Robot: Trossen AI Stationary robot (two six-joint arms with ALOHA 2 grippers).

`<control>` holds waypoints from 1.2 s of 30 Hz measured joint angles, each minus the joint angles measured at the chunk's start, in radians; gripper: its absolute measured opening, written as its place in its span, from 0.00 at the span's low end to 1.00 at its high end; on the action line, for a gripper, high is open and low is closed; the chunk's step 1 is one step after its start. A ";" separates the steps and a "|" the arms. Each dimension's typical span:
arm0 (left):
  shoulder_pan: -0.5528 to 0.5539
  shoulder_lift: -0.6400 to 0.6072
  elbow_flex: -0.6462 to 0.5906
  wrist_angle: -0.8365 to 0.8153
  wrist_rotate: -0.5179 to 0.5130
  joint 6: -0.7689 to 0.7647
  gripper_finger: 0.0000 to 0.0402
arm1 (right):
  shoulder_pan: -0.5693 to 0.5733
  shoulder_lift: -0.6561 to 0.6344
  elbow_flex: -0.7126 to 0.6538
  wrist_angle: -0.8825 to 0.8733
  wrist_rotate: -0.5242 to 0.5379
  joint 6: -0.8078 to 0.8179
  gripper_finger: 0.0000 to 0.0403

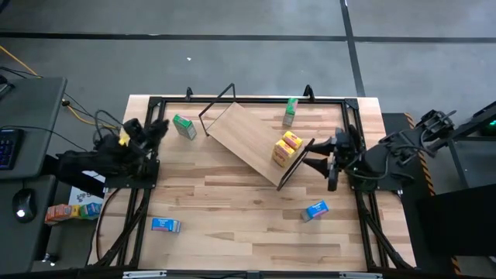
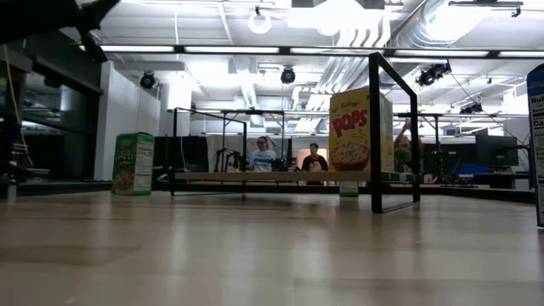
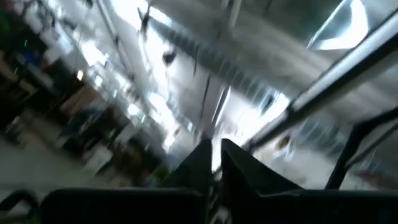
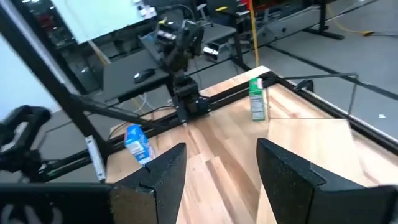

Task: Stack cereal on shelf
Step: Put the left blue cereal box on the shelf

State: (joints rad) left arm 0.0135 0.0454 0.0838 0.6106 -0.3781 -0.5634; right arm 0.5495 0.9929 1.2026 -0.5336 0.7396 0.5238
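right claw (image 1: 319, 157) open beside shelf (image 1: 246, 139), seemingly raised.

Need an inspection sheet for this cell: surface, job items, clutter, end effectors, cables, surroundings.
Surface: striped wooden tabletop inside a black frame.
Job items: tilted shelf carries two yellow cereal boxes. Green boxes on the table at and; blue boxes at and.
Clutter: nothing seen on the tabletop.
End effectors: left end effector at the left table edge near a green box, fingers together, empty. Right end effector by the shelf's right end, open, empty.
Cables: yellow cable off the table's left.
Surroundings: side desk with mouse and colourful items; two people beyond the table in the low view.
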 joint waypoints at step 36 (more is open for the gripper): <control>-0.528 0.966 1.268 -1.660 0.559 -0.305 0.75 | 0.000 0.002 0.000 -0.055 0.112 0.105 0.47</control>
State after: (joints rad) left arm -0.5144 1.0117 1.3520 -1.0490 0.1811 -0.8682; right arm 0.5495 0.9951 1.2026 -0.5891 0.8519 0.6289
